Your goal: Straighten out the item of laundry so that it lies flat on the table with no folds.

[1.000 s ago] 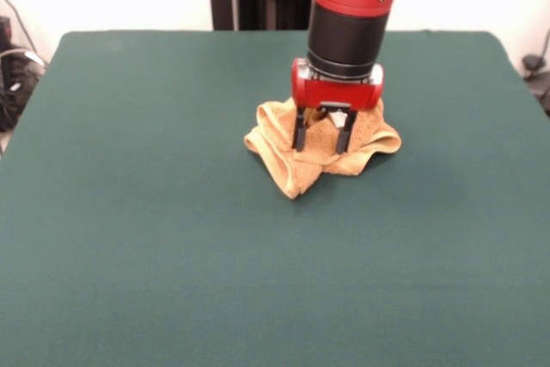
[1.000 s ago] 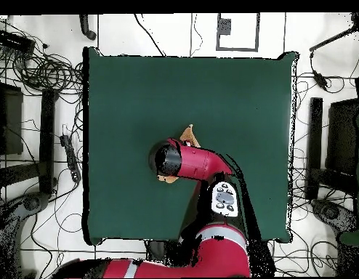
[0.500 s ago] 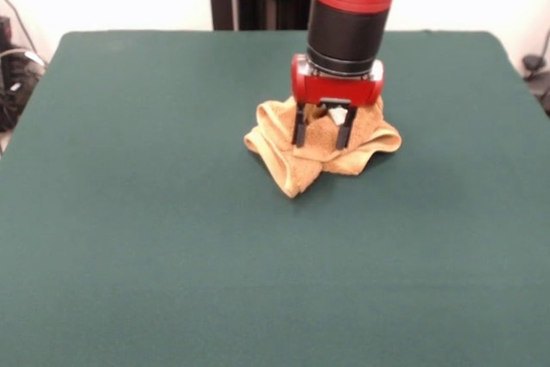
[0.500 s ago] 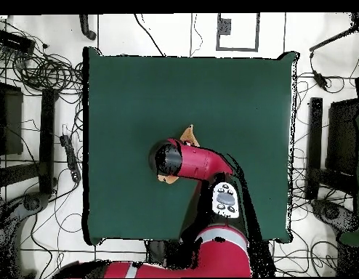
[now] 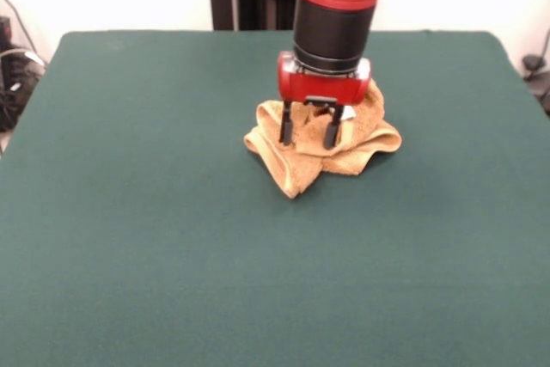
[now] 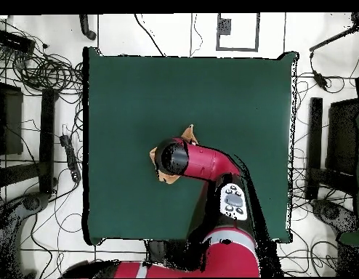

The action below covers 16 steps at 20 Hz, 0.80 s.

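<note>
The item of laundry [image 5: 292,163] is a golden-orange towel lying crumpled in a heap near the middle of the green table [image 5: 129,238]. My gripper [image 5: 307,139] hangs just over the heap's left half, open, its two black fingers [image 5: 285,131] spread with nothing between them, tips close to the cloth. In the overhead view the arm covers most of the towel; only small orange bits of the towel [image 6: 188,134] stick out around the wrist, and the gripper itself is hidden under the arm there.
Cables, stands and dark equipment [image 6: 48,123] surround the table [image 6: 233,94] on the floor on all sides. The table's cloth stretches wide around the towel.
The gripper has shifted to the left in the front view and risen slightly over the towel heap. The towel has kept its shape and place.
</note>
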Available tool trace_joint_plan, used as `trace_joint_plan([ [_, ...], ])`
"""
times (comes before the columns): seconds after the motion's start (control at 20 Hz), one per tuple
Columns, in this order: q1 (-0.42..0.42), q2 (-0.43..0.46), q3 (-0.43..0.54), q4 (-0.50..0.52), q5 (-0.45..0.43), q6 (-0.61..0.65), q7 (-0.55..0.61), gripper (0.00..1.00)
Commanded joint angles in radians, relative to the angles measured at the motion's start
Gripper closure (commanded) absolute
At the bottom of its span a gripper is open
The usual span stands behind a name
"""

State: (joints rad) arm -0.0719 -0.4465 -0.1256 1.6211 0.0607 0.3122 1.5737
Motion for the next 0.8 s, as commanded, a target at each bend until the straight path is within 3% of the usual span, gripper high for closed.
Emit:
trace_joint_plan([
  [0.05, -0.022, 0.018, 0.06, 0.05, -0.024, 0.083, 0.108, 0.0],
  [0.8, -0.033, 0.021, 0.109, 0.103, -0.01, 0.045, 0.132, 0.0],
])
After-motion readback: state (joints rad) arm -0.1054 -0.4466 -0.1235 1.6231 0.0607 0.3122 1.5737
